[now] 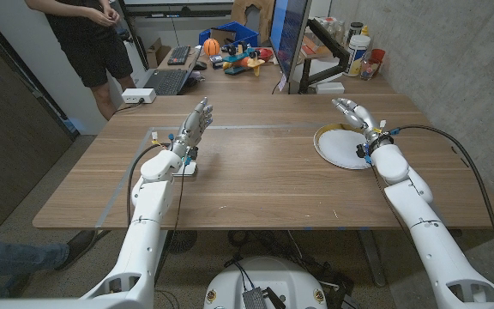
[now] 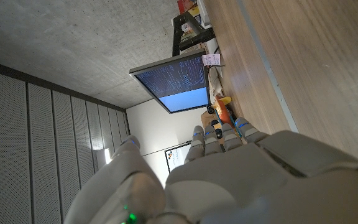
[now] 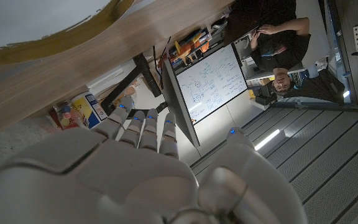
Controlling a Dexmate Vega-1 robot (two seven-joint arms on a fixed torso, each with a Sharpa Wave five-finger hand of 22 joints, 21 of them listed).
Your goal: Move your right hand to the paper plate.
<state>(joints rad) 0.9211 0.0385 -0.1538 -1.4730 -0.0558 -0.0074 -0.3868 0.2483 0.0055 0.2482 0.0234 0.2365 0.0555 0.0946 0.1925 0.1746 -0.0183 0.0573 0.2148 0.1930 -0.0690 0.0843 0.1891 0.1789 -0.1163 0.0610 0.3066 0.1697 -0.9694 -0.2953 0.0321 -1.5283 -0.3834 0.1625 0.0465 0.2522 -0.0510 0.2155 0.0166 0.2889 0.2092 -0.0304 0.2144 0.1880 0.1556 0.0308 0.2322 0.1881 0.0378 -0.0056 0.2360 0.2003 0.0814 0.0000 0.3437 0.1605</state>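
Note:
A white paper plate (image 1: 340, 146) lies on the right part of the wooden table (image 1: 256, 176). My right hand (image 1: 356, 117) hovers at the plate's far right rim, fingers stretched out and together, holding nothing. The plate's golden-brown rim (image 3: 48, 34) runs close by my right hand (image 3: 135, 168) in the right wrist view. On the left side of the table my left hand (image 1: 195, 124) points forward, level, fingers together and extended, holding nothing; my left hand (image 2: 229, 174) also fills the left wrist view's lower part.
A monitor (image 1: 288, 39) on an arm stands at the table's far edge, with bottles (image 1: 360, 47) behind the plate. A second desk holds a laptop (image 1: 165, 81) and toys (image 1: 238, 56). A person (image 1: 88, 39) stands at the far left.

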